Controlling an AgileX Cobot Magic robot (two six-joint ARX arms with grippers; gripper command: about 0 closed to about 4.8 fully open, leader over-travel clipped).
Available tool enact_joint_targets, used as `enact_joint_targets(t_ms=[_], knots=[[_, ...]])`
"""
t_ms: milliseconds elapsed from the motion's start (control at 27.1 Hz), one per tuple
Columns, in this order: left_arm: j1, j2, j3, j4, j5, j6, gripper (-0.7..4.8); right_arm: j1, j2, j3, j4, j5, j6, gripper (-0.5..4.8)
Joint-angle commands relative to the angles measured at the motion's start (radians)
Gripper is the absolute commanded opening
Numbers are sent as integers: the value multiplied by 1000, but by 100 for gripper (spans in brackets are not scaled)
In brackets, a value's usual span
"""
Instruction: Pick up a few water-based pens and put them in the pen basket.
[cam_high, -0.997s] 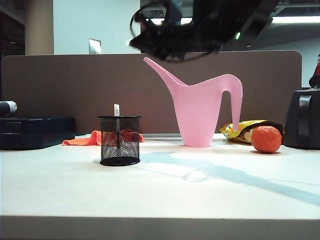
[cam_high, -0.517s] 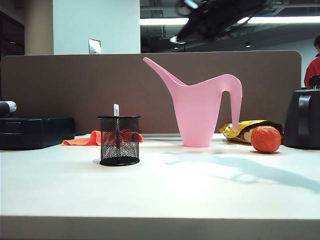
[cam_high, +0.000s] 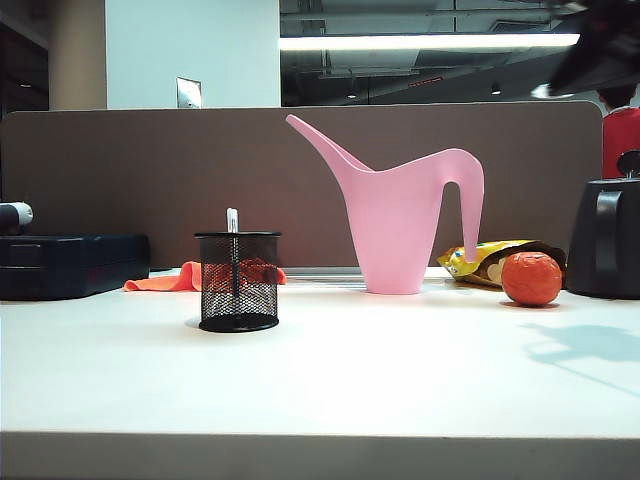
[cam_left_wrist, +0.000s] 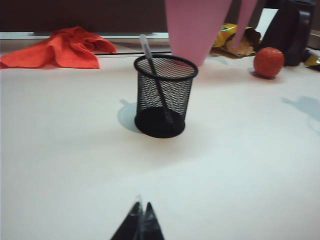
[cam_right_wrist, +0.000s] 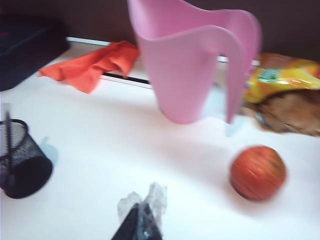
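Right arm has swung off from above the watering can (cam_high: 400, 215) toward the table's right edge. Right gripper (cam_right_wrist: 141, 220) closed, empty; left gripper (cam_left_wrist: 140, 222) closed, empty. One pen (cam_left_wrist: 152, 75) stands in basket (cam_left_wrist: 165, 95); drop-off apparently done.

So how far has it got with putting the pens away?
One pen already stands leaning inside the pen basket. Nothing is in hand: the left gripper and the right gripper are both shut and empty, above bare table. The job asks for a few pens, but no other pen shows in these views, so what remains is unclear.
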Motion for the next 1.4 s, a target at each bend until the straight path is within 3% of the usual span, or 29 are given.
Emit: enact_joint_targets(t_ms=[37,369,665,850,1404], knots=[[1,1,2,25,-90,8,-5,-39,-127,-98,6,40,-3,-9],[1,1,1,79,-290,7,-5,-106,-472,-337,-32,200,5,-9],[1,1,1,82,-291,7,-5,-104,-865,-598,-13,325,5,-9],[0,1,1,82,-291,2,-5,-103,-1115,-737,-3,322,6,-9],[0,1,1,80,-290,4,-4,-99,-1114,-792,-16,318,8,-9]])
